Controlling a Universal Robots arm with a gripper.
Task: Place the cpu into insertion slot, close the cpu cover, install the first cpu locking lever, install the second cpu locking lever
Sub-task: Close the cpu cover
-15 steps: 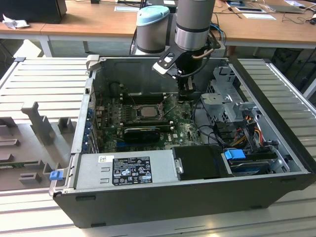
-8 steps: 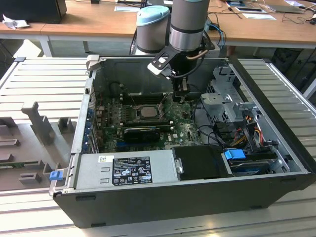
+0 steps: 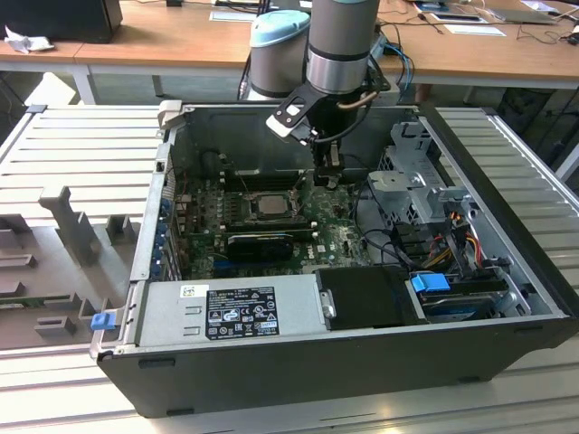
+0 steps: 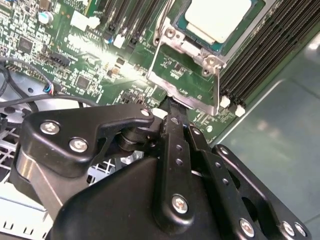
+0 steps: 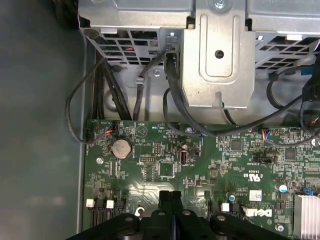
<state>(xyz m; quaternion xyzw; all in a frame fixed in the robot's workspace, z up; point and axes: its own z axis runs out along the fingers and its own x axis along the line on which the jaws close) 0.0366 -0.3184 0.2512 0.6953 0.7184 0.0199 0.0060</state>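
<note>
Exterior view: computer case (image 3: 362, 353) open, green motherboard (image 3: 336, 237) inside; in the second wrist view we log the gripper (image 4: 172, 107), jaws pressed together, at the edge of the raised cpu cover (image 4: 216, 82), cpu (image 4: 217, 17) seated in the insertion slot (image 4: 196, 46).

Diffuse, moderately bright light throughout. Glare whitens the motherboard (image 4: 125, 75) and the cpu (image 4: 217, 17) in the second wrist view. The far-left inner corner of the case (image 3: 235, 131) is shadowed.

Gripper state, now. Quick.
Gripper: jaws closed together in the first wrist view, tips at the edge of the cpu cover; whether they pinch it cannot be told.
</note>
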